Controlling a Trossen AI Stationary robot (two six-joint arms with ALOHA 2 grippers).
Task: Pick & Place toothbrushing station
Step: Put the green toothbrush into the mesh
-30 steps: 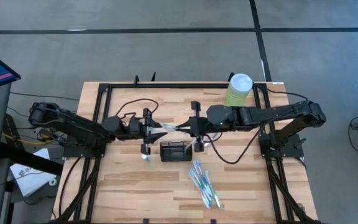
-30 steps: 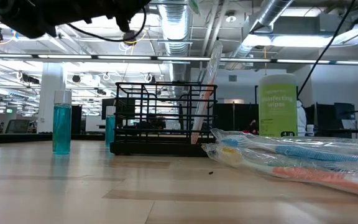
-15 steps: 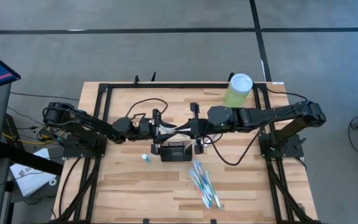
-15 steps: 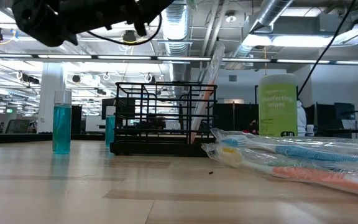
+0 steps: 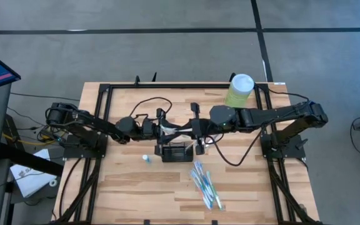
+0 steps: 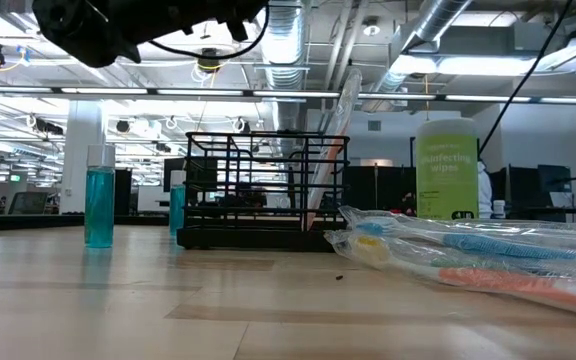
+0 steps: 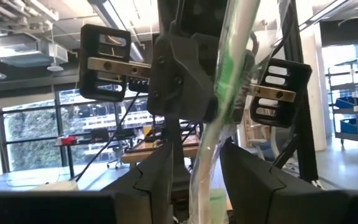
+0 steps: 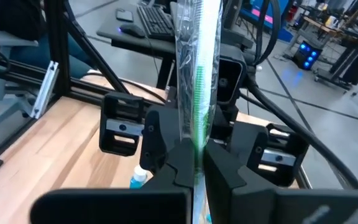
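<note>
I'm watching the left gripper [image 5: 162, 130] closing in over the last second — it has slid in through the air from the small blue bottle's side and is now sitting face to face with the right gripper [image 5: 189, 129], high above the far edge of the toothbrushing station [image 5: 175, 152]. The right gripper is pinching a wrapped green toothbrush [image 8: 197, 74], its fingers [image 8: 166, 155] pressed against the clear sleeve; in the left wrist view the same wrapped brush is running between the left fingers [image 7: 157, 177], which are spread either side of it and not yet clamped, as far as I can judge. To me that reads as a handover being set up — or the left arm steadying the brush so it can go down into a compartment. The black mesh holder itself is standing on the bench directly under the two grippers, with a pile of bagged toothbrushes [image 5: 205, 183] near it toward the front and the green wipes canister [image 5: 239, 90] well apart at the back.
</note>
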